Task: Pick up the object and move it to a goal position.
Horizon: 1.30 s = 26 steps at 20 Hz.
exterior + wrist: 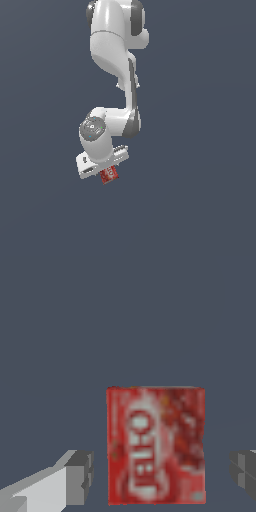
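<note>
While you watch, the small red box-like block with white lettering sits between the white gripper's spread fingers, untouched.

The arm is glossy white with dark grey patches at its joints and a grey disc with small teal dots on the wrist. The box is bright red with bold white lettering ringed by a white oval outline, and its right part is mottled in darker red with pale specks. The gripper has a white body and mid-grey fingertips, and the surface all around is a plain, flat slate blue-grey.
</note>
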Each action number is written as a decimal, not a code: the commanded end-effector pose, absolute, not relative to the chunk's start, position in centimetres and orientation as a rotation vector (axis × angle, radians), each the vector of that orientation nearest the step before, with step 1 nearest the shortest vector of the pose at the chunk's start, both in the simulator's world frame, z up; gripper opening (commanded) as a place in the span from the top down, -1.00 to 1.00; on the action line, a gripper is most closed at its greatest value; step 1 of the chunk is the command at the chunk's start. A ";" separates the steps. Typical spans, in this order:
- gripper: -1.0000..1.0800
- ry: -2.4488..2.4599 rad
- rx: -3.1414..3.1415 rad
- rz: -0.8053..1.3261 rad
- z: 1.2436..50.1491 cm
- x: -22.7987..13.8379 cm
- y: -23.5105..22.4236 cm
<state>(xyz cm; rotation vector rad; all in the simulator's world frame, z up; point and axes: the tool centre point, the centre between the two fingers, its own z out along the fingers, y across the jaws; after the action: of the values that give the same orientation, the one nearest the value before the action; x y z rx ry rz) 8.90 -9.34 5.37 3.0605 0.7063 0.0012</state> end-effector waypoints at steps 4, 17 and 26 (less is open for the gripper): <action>-0.92 0.710 3.060 0.000 2.4 8.8 -9.3; 1.00 0.711 3.060 0.000 1.5 8.9 -9.4; 1.00 0.711 3.060 0.000 1.6 8.7 -9.3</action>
<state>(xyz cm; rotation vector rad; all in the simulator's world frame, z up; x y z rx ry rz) 8.82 -9.34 1.54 3.0601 0.7112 -0.0003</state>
